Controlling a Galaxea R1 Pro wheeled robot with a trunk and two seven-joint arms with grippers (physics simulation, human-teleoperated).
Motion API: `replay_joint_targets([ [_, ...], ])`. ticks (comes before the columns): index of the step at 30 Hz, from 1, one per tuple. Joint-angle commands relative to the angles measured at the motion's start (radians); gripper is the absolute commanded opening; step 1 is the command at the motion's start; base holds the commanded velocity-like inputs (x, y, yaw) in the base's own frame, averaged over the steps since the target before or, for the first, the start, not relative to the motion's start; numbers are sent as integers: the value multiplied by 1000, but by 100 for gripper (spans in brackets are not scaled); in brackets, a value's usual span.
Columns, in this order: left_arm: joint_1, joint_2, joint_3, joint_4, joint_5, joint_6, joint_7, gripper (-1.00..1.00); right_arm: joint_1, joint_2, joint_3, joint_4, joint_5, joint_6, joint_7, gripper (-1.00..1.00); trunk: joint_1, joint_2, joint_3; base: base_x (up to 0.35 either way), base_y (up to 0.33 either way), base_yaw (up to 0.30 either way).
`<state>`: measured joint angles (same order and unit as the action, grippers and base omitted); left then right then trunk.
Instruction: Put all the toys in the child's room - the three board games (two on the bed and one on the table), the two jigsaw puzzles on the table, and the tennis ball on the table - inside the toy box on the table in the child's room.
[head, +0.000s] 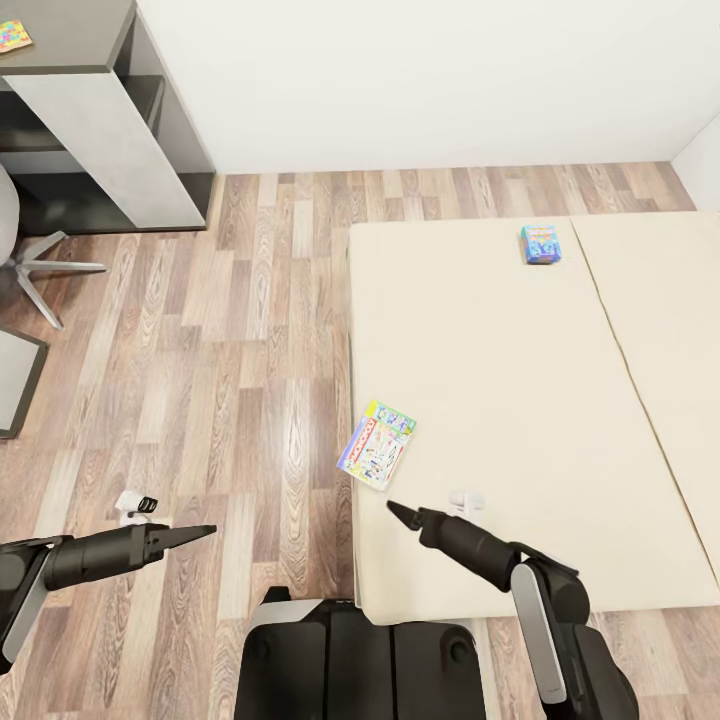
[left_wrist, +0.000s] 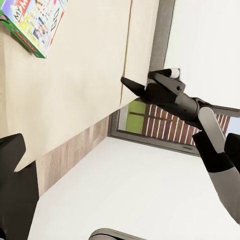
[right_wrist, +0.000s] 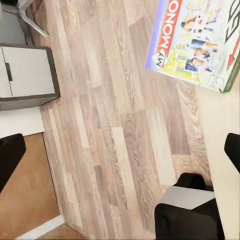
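On the bed (head: 520, 400), a green-edged board game (head: 377, 444) lies flat, overhanging the left edge; a small blue box (head: 540, 243) sits near the far edge — a bright puzzle (head: 13, 37) rests on the desk (head: 70, 40).

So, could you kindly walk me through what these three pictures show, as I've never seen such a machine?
It is a simulated two-armed wheeled robot. The large picture looks down from its head; the other two come from cameras near each gripper. The left gripper hangs over the wooden floor, and the right gripper reaches over the bed. Both hold nothing. On the bed lie a green-edged board game at its left edge and a small blue game box farther off. A desk stands at the far left.
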<state>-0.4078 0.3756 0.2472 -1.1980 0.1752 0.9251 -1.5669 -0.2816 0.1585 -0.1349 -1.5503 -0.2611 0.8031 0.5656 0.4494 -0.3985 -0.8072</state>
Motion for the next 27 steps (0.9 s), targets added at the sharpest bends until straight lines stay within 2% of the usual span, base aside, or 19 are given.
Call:
replay_joint_targets([
  [1,0,0,0,0,0,11,-4,100,-1,1,-1,-1,-1,8,14,100,1,-2,-1,0,0,0],
  [5,0,1,0,0,0,11,-4,100,-1,2,3,0,0,-19,42,100,1,-2,-1,0,0,0],
  [11,0,-1,0,0,1,11,-4,100,1,3,4,2,0,-70,46,100,1,-2,1,0,0,0],
  [27,0,-5,-1,0,0,11,-4,100,1,3,6,8,1,-81,45,100,1,-2,25,0,0,0],
])
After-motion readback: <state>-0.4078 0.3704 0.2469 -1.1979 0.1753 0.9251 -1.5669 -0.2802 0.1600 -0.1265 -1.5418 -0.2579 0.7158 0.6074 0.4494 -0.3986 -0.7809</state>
